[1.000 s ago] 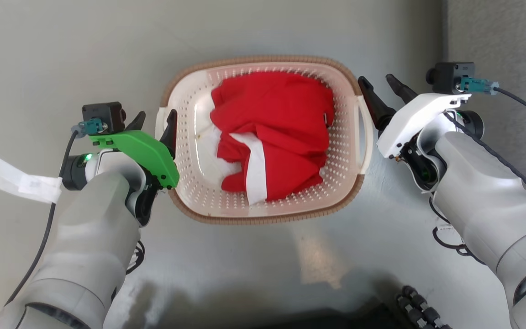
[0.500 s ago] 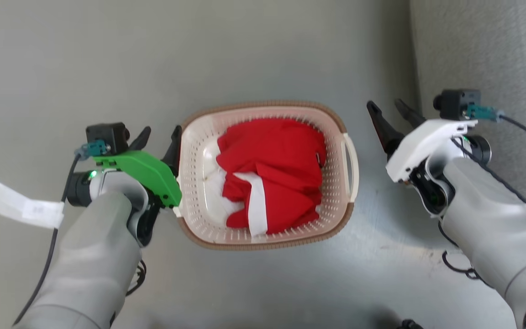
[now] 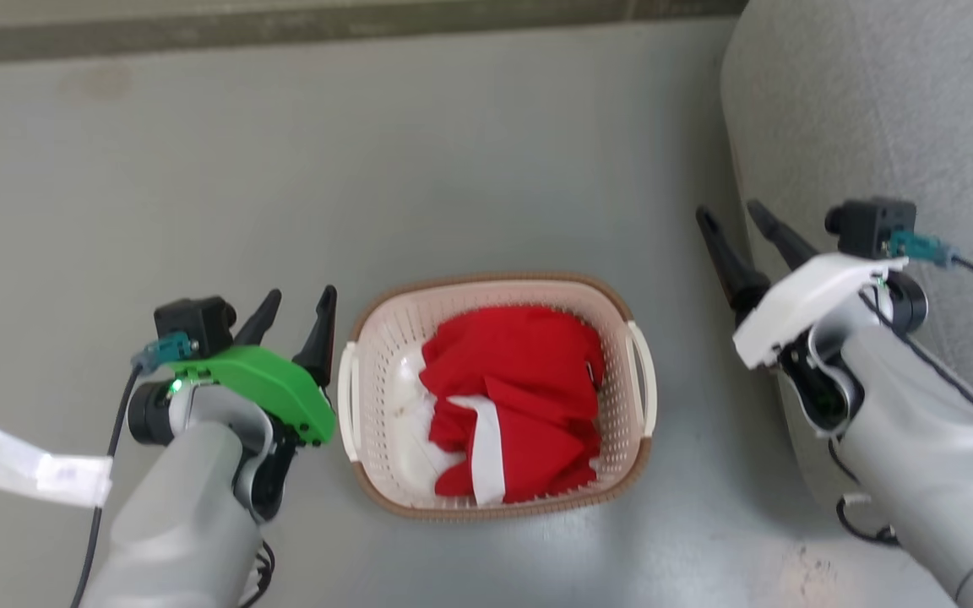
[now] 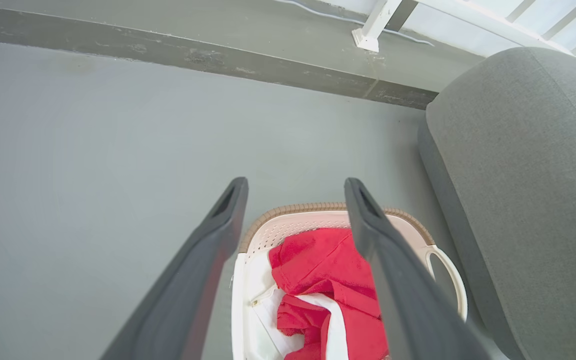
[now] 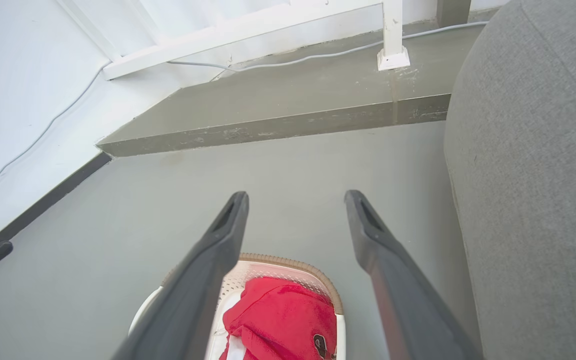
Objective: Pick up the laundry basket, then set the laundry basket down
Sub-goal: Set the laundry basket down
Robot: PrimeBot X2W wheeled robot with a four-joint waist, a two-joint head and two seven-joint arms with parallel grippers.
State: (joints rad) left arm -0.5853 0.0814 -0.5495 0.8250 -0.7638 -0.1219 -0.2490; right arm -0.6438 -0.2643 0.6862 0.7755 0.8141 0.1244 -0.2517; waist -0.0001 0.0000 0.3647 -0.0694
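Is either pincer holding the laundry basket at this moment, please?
No, the left pincer and the right pincer both stand open on either side of the laundry basket, neither touching it.

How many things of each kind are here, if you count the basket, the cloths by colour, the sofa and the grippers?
Cream-white perforated plastic laundry basket, brown rim: 1
Red fabric garment: 1
White fabric under it: 1
Grey upholstered sofa: 1
Dark two-fingered grippers: 2 (left gripper, right gripper)
Total: 6
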